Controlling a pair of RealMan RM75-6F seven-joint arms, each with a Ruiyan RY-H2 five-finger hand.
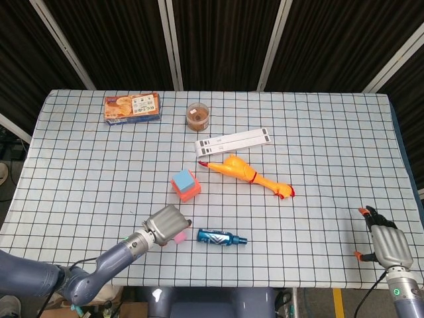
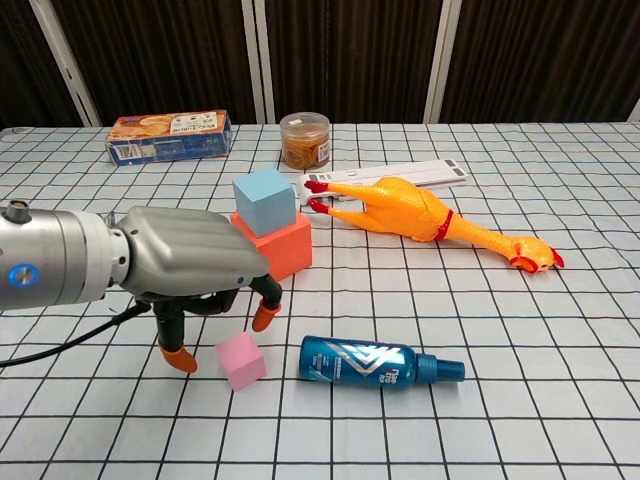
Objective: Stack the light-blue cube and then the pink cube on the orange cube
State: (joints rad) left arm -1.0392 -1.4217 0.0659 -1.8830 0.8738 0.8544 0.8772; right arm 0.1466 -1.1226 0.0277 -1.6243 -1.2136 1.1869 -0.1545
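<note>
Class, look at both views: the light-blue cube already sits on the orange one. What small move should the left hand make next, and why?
Probably lower the left hand slightly and close its fingers on the pink cube. The cube lies on the table between the spread fingertips, not yet gripped.
</note>
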